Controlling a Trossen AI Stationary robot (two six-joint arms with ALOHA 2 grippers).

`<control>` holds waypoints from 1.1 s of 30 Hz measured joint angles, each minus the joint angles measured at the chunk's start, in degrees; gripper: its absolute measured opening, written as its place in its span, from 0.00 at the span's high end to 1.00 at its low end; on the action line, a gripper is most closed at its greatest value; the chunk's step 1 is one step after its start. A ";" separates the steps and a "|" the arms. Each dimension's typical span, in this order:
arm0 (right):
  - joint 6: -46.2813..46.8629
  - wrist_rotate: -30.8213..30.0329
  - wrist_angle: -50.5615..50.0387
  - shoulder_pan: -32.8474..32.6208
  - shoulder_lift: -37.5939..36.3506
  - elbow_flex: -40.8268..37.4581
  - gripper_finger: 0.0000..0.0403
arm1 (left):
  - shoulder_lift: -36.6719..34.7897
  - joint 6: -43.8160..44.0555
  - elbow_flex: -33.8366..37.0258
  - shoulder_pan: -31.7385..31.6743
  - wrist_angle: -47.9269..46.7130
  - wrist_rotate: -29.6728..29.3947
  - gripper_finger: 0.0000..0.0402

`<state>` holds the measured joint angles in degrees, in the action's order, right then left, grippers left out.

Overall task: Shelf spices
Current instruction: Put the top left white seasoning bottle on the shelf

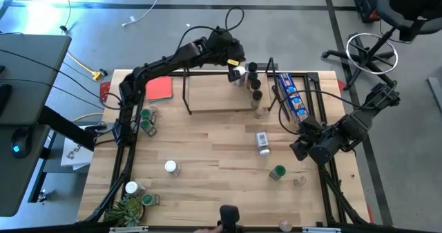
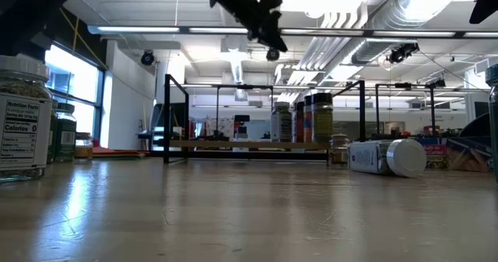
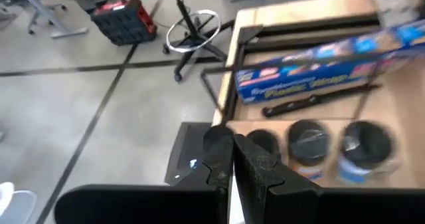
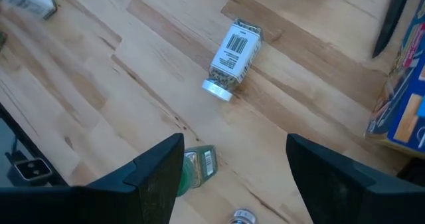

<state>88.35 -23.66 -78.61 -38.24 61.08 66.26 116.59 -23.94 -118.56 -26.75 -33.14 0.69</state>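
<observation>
One toppled white-lidded jar (image 4: 232, 58), barcode label up; writing unreadable.

Open table centre (image 1: 214, 143) holds one fallen jar (image 1: 262, 142); the shelf's (image 1: 214, 110) right end looks crowded with jars.

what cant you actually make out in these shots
- Left gripper: the high view does not settle whether it holds a jar.
- Fallen jar: label print too small to read, right wrist view.
- Jar: cut off by the low view's edge.
- Shelf: a small part of its far edge is covered by the left gripper.
</observation>
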 joint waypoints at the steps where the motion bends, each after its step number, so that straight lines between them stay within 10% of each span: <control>1: -0.94 -0.01 0.00 -0.01 0.00 0.00 0.36 | -0.72 0.97 0.00 0.52 -0.37 0.03 0.98; 16: -21.28 7.95 3.04 4.75 -3.38 0.15 0.36 | -4.41 9.35 -0.09 14.44 -15.39 8.15 0.97; 21: -28.52 8.44 3.02 9.02 -6.95 0.19 0.36 | -3.28 17.33 -0.07 18.49 -18.16 -2.38 0.92; 27: -31.62 7.36 3.02 11.11 -9.37 0.22 0.36 | -0.84 35.08 -0.02 10.26 -17.30 -2.85 0.80; 33: -31.57 5.28 3.04 11.63 -9.37 0.20 0.36 | 1.26 34.31 0.00 -0.75 -14.71 3.73 0.56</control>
<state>56.78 -18.38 -75.57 -26.61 51.71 66.46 117.85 10.36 -118.56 -27.50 -47.85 4.43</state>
